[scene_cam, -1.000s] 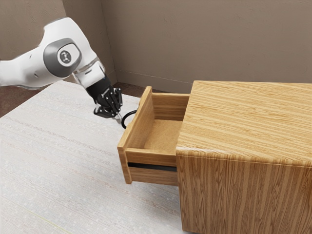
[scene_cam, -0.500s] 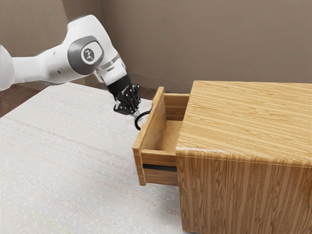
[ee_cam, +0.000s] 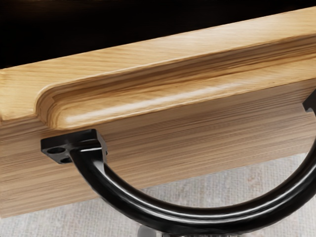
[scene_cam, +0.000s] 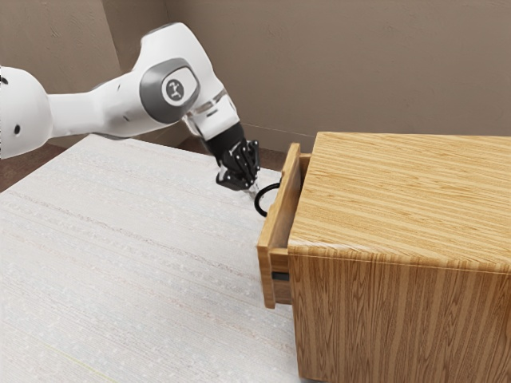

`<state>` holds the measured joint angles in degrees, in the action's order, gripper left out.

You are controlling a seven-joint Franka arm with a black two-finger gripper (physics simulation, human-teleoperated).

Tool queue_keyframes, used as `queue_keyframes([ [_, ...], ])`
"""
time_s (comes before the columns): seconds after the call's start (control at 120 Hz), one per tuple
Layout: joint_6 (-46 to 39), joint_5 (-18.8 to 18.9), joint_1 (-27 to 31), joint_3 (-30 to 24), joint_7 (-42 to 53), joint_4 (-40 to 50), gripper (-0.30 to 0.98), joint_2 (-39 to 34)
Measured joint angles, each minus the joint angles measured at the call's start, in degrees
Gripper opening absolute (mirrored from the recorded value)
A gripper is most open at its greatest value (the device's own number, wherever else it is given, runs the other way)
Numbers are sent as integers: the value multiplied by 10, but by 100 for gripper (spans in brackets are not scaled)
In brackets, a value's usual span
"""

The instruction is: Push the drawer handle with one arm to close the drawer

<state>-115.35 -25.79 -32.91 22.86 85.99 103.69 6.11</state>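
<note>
Drawer [scene_cam: 267,275] of honey-coloured wood, boxy, protruding slightly from the brown, wood-grained, block-shaped cabinet [scene_cam: 399,199]. Curved black metal handle [ee_cam: 197,217] on the outer face, black two-finger gripper [scene_cam: 254,191] close against it, probably to turn a push toward the cabinet into closing travel. Cannot tell whether spread, pressed together or pinching. By count: one drawer, one handle, one cabinet, one gripper.

The exterior camera, set well back beside the Franka arm [scene_cam: 172,84], looks down across the table [scene_cam: 144,255] toward the wall [scene_cam: 335,64] at twelve o'clock, the wooden cabinet [scene_cam: 399,199] toward four. The wrist camera looks down, close, at the drawer's front panel [ee_cam: 163,143] and bow handle [ee_cam: 173,213], which both views share.
</note>
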Motion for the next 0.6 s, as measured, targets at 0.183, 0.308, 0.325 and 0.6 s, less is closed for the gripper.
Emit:
queue_keyframes([
  [0.183,0,-8,-9,0,-13,-12,-10,9],
  [0.308,1,-12,-21,0,-23,-13,-10,11],
  [0.325,1,-12,-22,0,-25,-13,-10,12],
  [0.6,0,-22,-36,0,-45,-16,-10,10],
])
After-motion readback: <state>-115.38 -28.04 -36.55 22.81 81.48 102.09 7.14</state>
